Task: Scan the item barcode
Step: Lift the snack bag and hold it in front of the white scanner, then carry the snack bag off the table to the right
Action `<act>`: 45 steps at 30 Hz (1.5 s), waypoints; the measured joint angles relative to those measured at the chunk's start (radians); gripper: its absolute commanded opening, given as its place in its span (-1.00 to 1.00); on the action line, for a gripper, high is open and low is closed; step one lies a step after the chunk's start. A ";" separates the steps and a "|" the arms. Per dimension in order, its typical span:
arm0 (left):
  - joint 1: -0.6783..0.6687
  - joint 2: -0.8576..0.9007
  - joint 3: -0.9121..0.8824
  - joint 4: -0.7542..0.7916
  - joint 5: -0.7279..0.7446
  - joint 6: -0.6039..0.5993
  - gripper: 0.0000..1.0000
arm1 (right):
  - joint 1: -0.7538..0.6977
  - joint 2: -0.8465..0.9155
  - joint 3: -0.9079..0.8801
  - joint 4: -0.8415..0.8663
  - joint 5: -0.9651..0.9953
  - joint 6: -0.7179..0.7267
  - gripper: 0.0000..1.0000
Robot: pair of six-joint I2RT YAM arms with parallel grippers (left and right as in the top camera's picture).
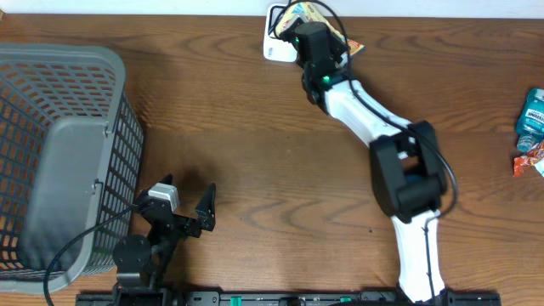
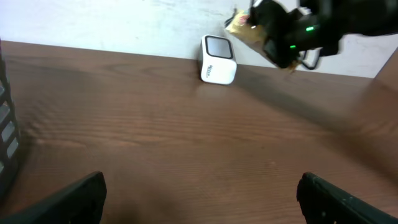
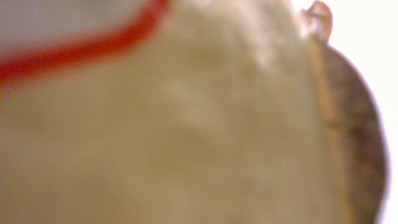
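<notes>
A wooden tabletop point(image 1: 255, 153) is carrying a scanner point(image 2: 217, 60) at its far edge. The left wrist view is showing the right fingers point(image 2: 261, 15) clamping a packet point(image 2: 244, 34) just beside it; their own camera is giving only blur. The left fingers point(image 1: 206, 208) are standing wide.

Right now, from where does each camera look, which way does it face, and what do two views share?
Overhead: above the table, facing down; left arm, right arm, grey basket, white scanner.
Left wrist: on the left arm, facing the far wall; open left gripper's fingertips in bottom corners.
Right wrist: against the packet, a tan blur; no fingers show.
Shared: overhead and left wrist both show scanner and right gripper.
</notes>
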 measured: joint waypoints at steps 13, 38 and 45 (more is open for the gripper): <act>0.000 0.000 0.000 0.000 0.000 0.000 0.96 | 0.018 0.203 0.290 -0.011 0.110 -0.163 -0.98; 0.000 0.000 0.000 0.000 0.000 0.000 0.96 | -0.518 -0.040 0.233 -0.935 0.198 0.576 -0.98; 0.000 0.000 0.000 0.000 0.000 0.000 0.95 | -0.698 -0.040 0.122 -0.912 0.111 0.689 -0.70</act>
